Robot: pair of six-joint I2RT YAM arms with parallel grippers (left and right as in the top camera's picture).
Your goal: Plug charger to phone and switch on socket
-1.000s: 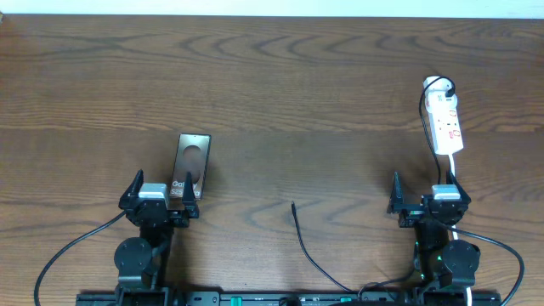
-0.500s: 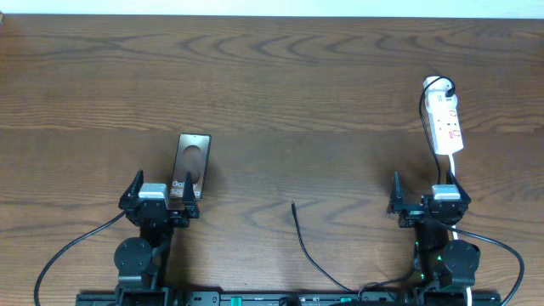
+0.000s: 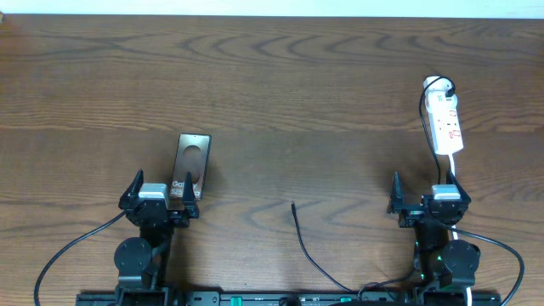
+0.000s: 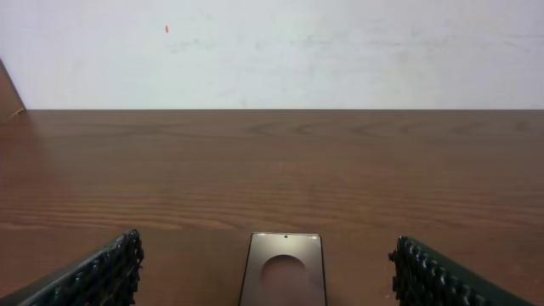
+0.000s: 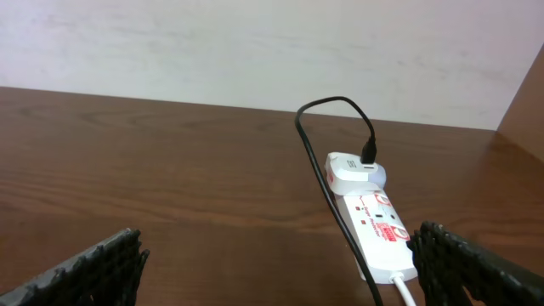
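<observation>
The phone (image 3: 192, 159) lies flat on the table, its near end well below my open left gripper (image 3: 161, 184). From the left wrist the phone (image 4: 283, 270) appears centred between the wide-apart fingers (image 4: 102, 274), untouched. The charger's black cable (image 3: 304, 242) runs from the front edge to its plug tip (image 3: 293, 204), loose on the wood between the arms. The white socket (image 3: 446, 124) lies beyond my open right gripper (image 3: 427, 189). In the right wrist view the socket (image 5: 379, 224) is just ahead of the right finger (image 5: 463, 259), with a white adapter (image 5: 352, 172) plugged in and the cable (image 5: 316, 161) looping off it.
The socket's white cord (image 5: 406, 289) trails back toward the right arm. Thick black arm cables (image 3: 72, 246) curve along the front edge. The brown wooden table (image 3: 280, 85) meets a white wall at the back.
</observation>
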